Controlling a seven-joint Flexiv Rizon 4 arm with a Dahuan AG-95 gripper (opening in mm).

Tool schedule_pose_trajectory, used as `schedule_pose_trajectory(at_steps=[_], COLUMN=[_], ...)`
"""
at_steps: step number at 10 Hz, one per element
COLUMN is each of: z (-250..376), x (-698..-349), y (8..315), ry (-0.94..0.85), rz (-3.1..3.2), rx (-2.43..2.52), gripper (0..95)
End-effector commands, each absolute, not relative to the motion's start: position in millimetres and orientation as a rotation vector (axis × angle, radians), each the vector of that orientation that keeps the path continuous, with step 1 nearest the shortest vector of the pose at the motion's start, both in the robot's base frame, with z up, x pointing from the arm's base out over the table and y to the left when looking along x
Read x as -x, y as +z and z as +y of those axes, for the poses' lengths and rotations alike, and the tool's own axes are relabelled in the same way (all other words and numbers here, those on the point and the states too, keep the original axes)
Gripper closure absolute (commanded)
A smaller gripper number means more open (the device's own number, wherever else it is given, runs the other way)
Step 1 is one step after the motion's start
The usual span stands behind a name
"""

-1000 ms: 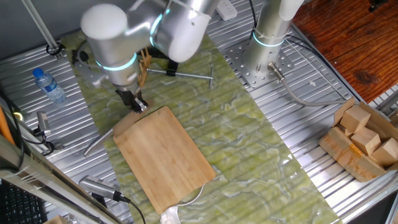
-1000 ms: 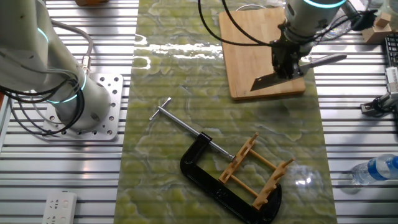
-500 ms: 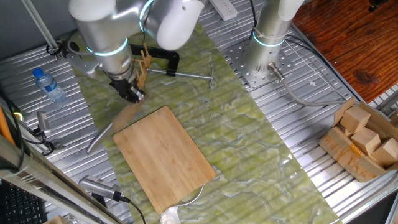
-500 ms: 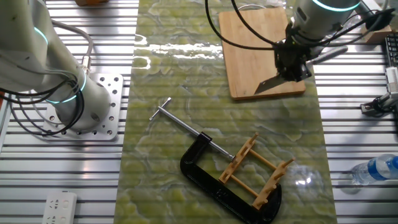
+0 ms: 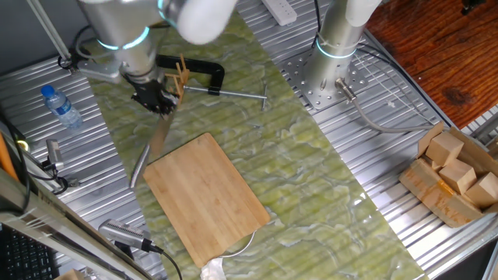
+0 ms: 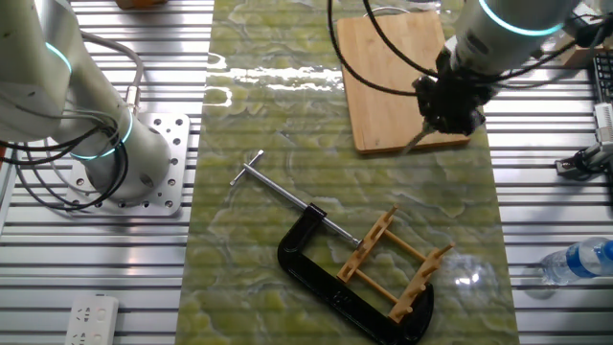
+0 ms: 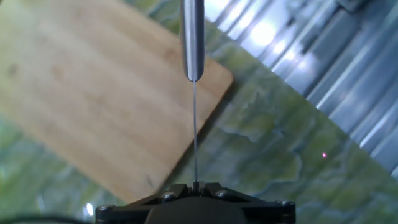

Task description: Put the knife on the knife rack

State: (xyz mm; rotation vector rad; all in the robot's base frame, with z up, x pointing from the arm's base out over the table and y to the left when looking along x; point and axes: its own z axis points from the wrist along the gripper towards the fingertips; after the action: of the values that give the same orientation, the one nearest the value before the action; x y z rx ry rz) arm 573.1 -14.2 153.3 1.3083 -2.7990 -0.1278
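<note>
My gripper [image 5: 158, 99] is shut on the knife [image 5: 140, 166], holding the blade in the air so the silver handle hangs toward the table's left edge. The hand view shows the knife [image 7: 194, 124] edge-on as a thin line running from the gripper [image 7: 194, 185] to the handle. In the other fixed view only a sliver of the knife [image 6: 418, 142] shows below the gripper [image 6: 448, 113]. The wooden knife rack [image 5: 180, 76] stands just right of the gripper, beside the black clamp [image 5: 198, 67]. Seen from the other side, the knife rack [image 6: 393, 261] sits well below the gripper.
A bamboo cutting board [image 5: 206, 194] lies under and in front of the knife. The clamp's steel bar [image 6: 278, 189] sticks out rightward. A water bottle [image 5: 61, 106] lies at the left, a second arm's base [image 5: 334, 47] at the back, and a box of wooden blocks [image 5: 455, 175] at the right.
The gripper has lifted the knife off the cutting board's corner and carried it toward the rack. The knife is still hanging edge-on.
</note>
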Motion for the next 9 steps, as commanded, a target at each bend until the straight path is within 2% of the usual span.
schedule_pose_trajectory(at_steps=[1,5,9], z=[-57.8,-67.3,-67.3], x=[-576.5,-587.2,-587.2], y=[165.4,177.9,177.9], ry=[-0.198,-0.107,-0.112], rz=[-2.519,-2.305,-2.477], rx=[-1.742,-1.973,-1.751], gripper=[95.0,95.0,95.0])
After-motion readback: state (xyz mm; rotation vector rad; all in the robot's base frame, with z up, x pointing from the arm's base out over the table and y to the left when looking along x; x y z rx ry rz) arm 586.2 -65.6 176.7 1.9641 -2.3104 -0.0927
